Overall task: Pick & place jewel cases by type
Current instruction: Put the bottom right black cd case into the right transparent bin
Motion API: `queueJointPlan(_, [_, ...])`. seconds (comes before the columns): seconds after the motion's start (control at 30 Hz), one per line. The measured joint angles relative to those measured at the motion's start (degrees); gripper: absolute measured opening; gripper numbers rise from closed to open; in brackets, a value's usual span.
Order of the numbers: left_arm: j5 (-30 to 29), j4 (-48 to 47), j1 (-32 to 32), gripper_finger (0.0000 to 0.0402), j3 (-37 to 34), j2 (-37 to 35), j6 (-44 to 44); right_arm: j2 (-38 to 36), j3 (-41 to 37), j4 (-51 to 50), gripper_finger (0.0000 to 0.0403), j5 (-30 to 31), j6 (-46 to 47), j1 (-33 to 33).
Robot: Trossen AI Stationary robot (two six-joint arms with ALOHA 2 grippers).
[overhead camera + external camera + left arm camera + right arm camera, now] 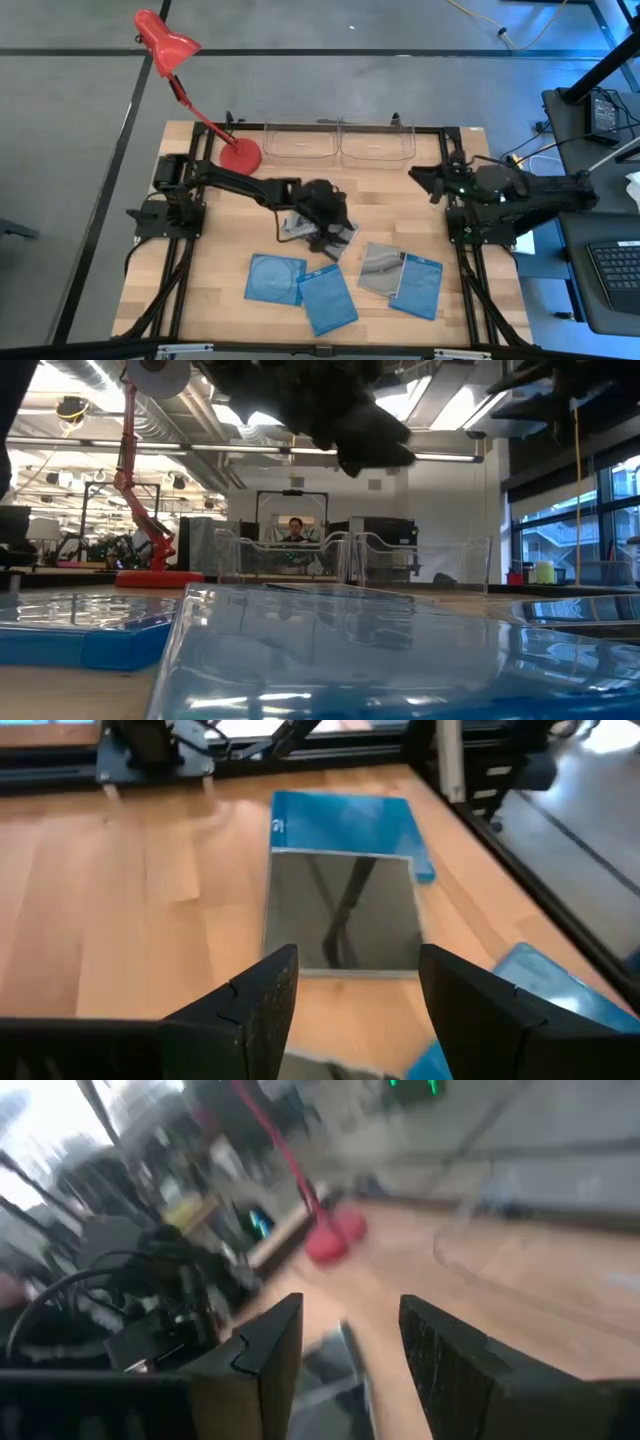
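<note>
1. The left gripper [322,213] is moving over the middle of the table [215,260], right above a clear/grey jewel case [318,233] that's lying skewed on the wood
2. In the left wrist view its fingers [268,992] are seen spread apart, with nothing pinched between the tips. Whether that case is actually being touched can't be told, tbh
3. A second clear/grey jewel case [380,267] is seen flat near the front edge, lapped against a blue jewel case [418,285] on its right-arm side. The same pair is caught straight ahead in the left wrist view, the grey one [343,915] covering the near part of the blue one [345,818]
4. Two more blue jewel cases are lying at the front on the left-arm side, one [274,278] partly overlapped by the other [328,300]
5. The right gripper [424,179] is held up at the right edge of the table, near the back, well away from all the cases. Its fingers [270,1345] are seen apart with nothing between them
6. Two clear trays are lined up side by side along the back edge, one [300,144] touching the other [378,143]
7. A red desk lamp [240,156] is stood at the back left, just beside the trays
8. A person [293,530] can be made out far off in the room, behind the trays, in the low view
</note>
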Motion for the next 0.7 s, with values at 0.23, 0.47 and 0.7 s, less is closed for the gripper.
queueJointPlan(0.23, [-5.65, -3.87, -3.38, 0.02, 4.28, 5.87, 0.77, 18.35, 13.69, -11.03, 0.0171, -8.2, 9.59, 3.35])
queueJointPlan(0.47, [-5.76, -3.99, -5.12, 0.02, 5.73, 9.92, -1.11, 31.46, 22.03, -21.93, 0.0171, -9.07, 26.5, 14.03])
queueJointPlan(0.7, [-6.82, -3.71, -6.67, 0.02, 5.73, 13.2, -2.49, 38.98, 25.52, -27.29, 0.0171, -7.64, 48.57, 27.39])
